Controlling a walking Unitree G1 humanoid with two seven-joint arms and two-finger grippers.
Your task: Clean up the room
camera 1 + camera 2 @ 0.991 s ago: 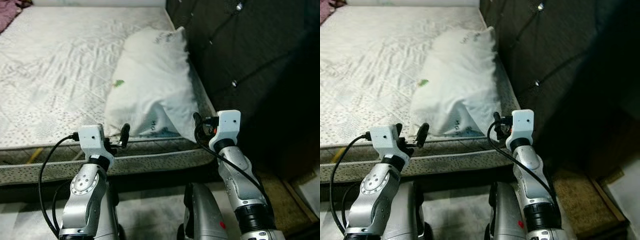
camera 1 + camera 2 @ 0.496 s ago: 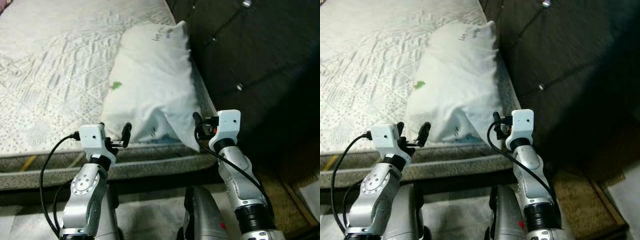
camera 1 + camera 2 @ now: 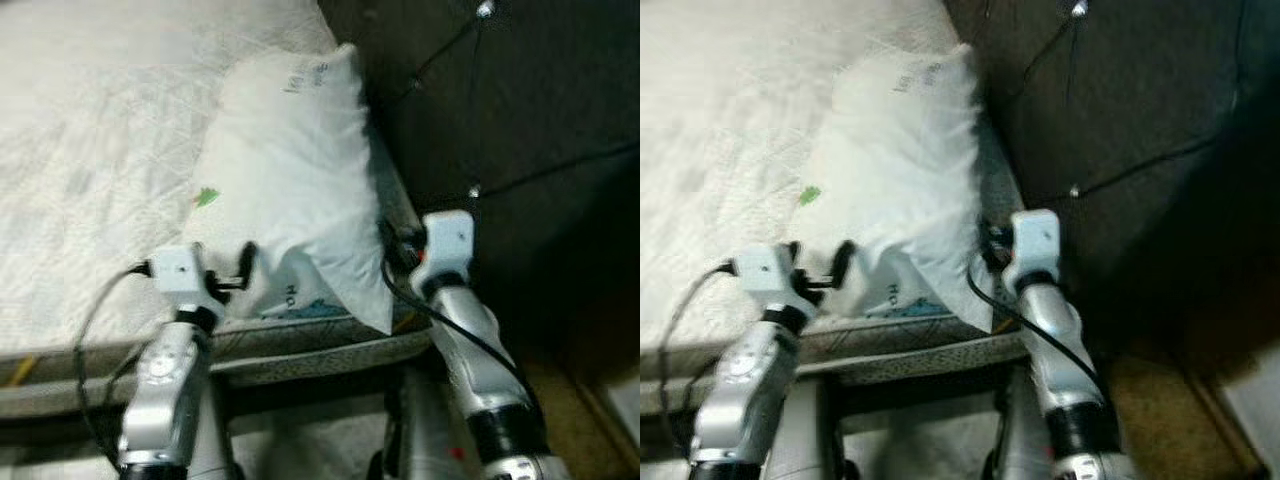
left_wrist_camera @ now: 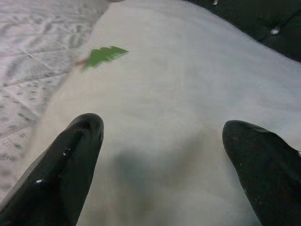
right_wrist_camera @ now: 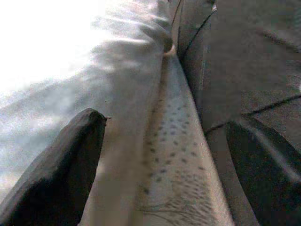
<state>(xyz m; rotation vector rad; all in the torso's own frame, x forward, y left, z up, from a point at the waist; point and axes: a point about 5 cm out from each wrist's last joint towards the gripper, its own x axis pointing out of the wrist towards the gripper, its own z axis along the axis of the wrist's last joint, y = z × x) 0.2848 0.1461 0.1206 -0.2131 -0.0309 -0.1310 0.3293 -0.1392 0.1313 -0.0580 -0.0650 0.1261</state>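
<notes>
On your left lies the mattress (image 3: 90, 150), white and quilted, its speckled edge (image 3: 300, 350) running across in front of both arms. The left gripper (image 4: 160, 155) is at the near edge of the pillow (image 3: 290, 170), fingers spread wide with the white cover between them but not pinched. A small green mark (image 4: 106, 55) sits on the pillow just ahead of that gripper. The pillow lies lengthwise along the right side of the mattress, its far end up against the dark tufted headboard (image 3: 520, 120), its near corner hanging over the mattress edge. The right gripper (image 5: 164, 155) is at the pillow's right flank, fingers also apart, one finger (image 5: 56, 165) on the pillow side and the other toward the headboard, looking down the strip of mattress between them. At the far right, brown floor (image 3: 1150, 400) shows beside the bed. Compared with a second ago, your view has swung closer and blurred, the pillow now fills more of it, and both grippers have come up to its near end.
</notes>
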